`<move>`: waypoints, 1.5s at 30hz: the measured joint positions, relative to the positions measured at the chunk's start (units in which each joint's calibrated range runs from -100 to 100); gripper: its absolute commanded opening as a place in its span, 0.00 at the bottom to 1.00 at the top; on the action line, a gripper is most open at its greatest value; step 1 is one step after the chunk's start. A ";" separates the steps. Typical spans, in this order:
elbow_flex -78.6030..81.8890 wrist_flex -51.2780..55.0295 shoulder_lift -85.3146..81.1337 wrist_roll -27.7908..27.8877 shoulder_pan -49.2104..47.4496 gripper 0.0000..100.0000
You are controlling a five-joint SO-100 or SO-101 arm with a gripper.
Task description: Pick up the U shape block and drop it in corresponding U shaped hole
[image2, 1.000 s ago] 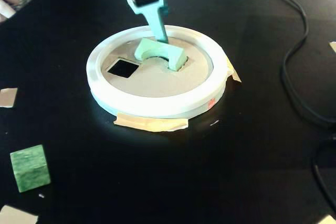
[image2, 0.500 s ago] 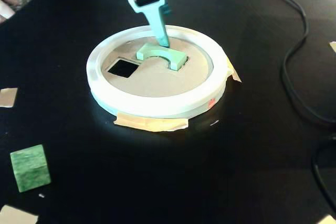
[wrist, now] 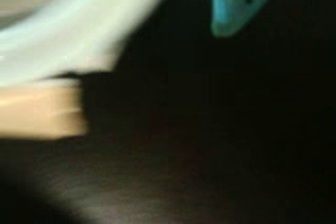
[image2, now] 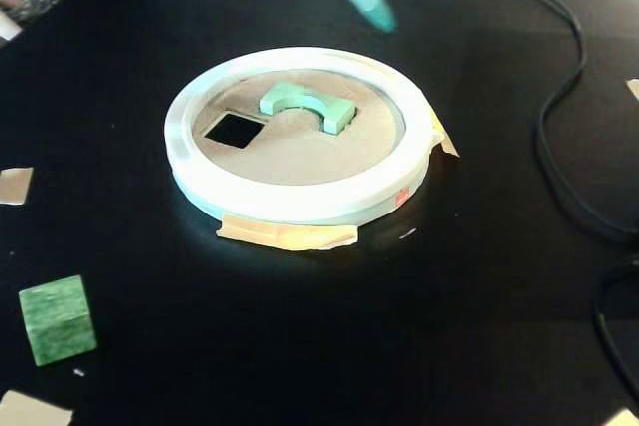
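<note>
1. The U shape block was observed in the upper middle of the fixed view, lying on the cardboard face inside the white ring of the sorting board. Whether it sat in its hole or only on top could not be determined; its upper face stood proud of the cardboard.
2. A square hole was noted just left of the block, open and empty.
3. The block was judged light, rigid and not fragile, probably foam or wood with a matte, moderately grippy surface. The best hold was judged to be across the two flat side faces of the arch, or across one leg.
4. The end effector was recorded at the top centre of the fixed view, above and apart from the board, touching nothing. Only one teal finger was clearly visible, blurred; in the wrist view likewise. The jaw opening could not be told, and nothing was seen held.
5. A green cube lay at lower left on the black table, well apart.
</note>
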 measured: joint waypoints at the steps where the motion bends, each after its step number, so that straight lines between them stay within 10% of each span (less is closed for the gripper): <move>1: 0.00 2.13 -0.53 3.17 1.60 0.95; 10: -0.10 31.72 -10.16 34.19 22.88 0.95; 17: -0.10 33.85 -18.28 45.57 30.17 0.95; 24: 6.93 33.85 -32.63 49.43 42.16 0.96; 36: 62.57 33.85 -83.19 49.87 51.05 0.97; 45: 102.98 12.22 -117.52 49.91 51.15 0.95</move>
